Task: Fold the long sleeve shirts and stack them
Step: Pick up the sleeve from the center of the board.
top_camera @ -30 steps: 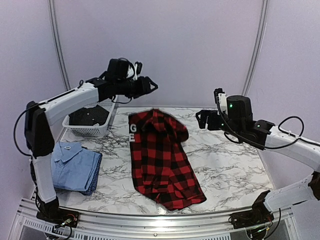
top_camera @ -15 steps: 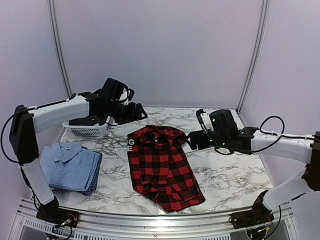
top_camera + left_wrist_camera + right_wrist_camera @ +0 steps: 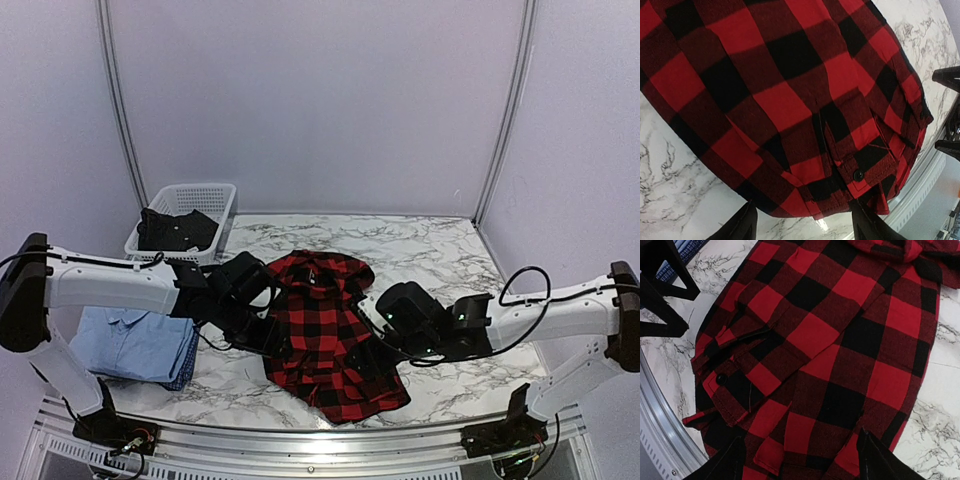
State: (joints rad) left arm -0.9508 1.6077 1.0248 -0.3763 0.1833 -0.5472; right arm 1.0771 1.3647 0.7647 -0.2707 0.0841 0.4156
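Observation:
The red-and-black check flannel shirt (image 3: 325,335) lies flat in the middle of the marble table, collar at the far end; its white lettering is hidden. My left gripper (image 3: 272,338) is low at the shirt's left edge and open, its fingers (image 3: 735,227) straddling the hem of the flannel (image 3: 790,90). My right gripper (image 3: 374,340) is low at the shirt's right edge and open, its fingers (image 3: 880,460) over the check cloth (image 3: 840,340). Neither holds cloth. The light blue shirt (image 3: 135,345) lies folded at the near left.
A white mesh basket (image 3: 222,195) with dark clothing stands at the back left. The metal rail of the table's front edge (image 3: 300,450) runs just near of the shirt's hem. The two grippers face each other across the shirt.
Both arms have come down from above the table's far side to the near half of the shirt, one on each side. The shirt has settled flat on the table.

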